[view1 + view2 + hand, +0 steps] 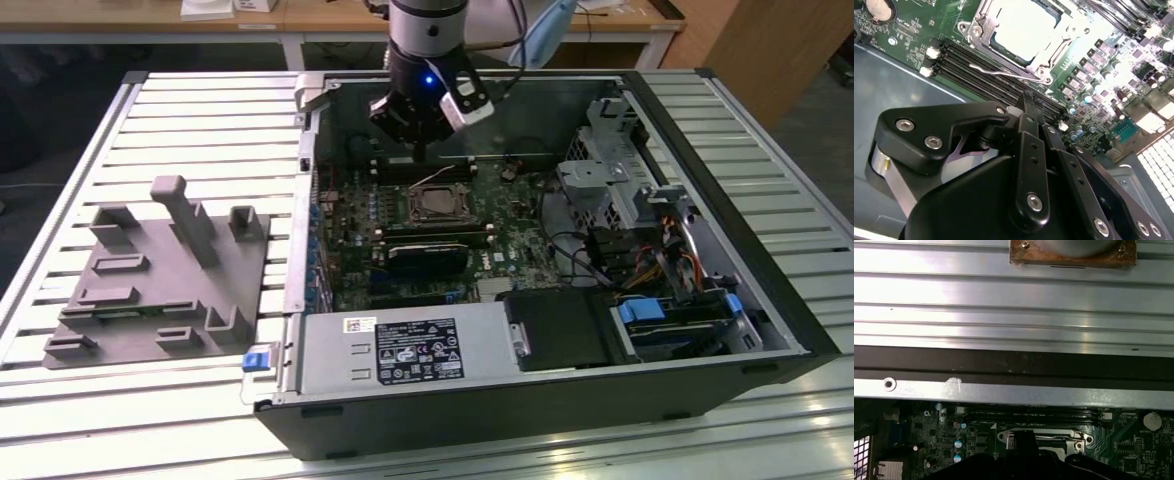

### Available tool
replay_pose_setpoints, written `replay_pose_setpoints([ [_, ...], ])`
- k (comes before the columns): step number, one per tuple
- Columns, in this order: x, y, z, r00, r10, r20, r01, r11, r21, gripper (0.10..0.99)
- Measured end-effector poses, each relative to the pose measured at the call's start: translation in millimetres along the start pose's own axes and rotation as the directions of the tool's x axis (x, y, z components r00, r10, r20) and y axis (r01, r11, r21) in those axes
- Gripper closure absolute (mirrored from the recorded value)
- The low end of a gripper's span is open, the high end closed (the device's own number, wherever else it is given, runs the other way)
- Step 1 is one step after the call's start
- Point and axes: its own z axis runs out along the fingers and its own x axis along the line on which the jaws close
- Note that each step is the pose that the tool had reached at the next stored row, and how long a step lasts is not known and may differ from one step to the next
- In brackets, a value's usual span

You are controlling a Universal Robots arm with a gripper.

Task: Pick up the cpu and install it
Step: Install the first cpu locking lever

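Note:
The cpu (1023, 26) lies flat in its socket on the green motherboard, silvery top up, with the metal socket frame (979, 27) around it and a wire lever (996, 74) alongside. In the exterior view the socket (438, 205) sits mid-board inside the open computer case (747, 290). My gripper (424, 157) hangs just above the board, a little beyond the socket toward the case's far wall. Its black fingers (1030, 145) converge to a tip over the memory slots, and the gripper (1027, 98) is shut with nothing between them. The gripper (1024, 439) partly hides the socket in the first wrist view.
A grey fixture plate (160, 285) with upright blocks lies on the slatted metal table (200, 110) at the exterior view's left. Inside the case are a power supply (400, 350), a drive cage (601, 180) and cables (667, 260). The case's far wall (1014, 390) stands close behind the gripper.

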Motion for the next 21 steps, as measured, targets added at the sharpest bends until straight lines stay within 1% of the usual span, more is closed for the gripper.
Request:
replay_pose_setpoints([
  [6,-1.1,-0.2,1.6,1.0,0.0,0.0002,0.0,1.0,0.0,0.98],
  [13,-3.7,-0.8,7.0,0.9999,-0.014,-0.0012,0.014,0.9999,0.0,0.98],
  [21,-10.1,-0.6,10.9,0.9999,-0.015,-0.0015,0.015,0.9999,0.0,0.98],
])
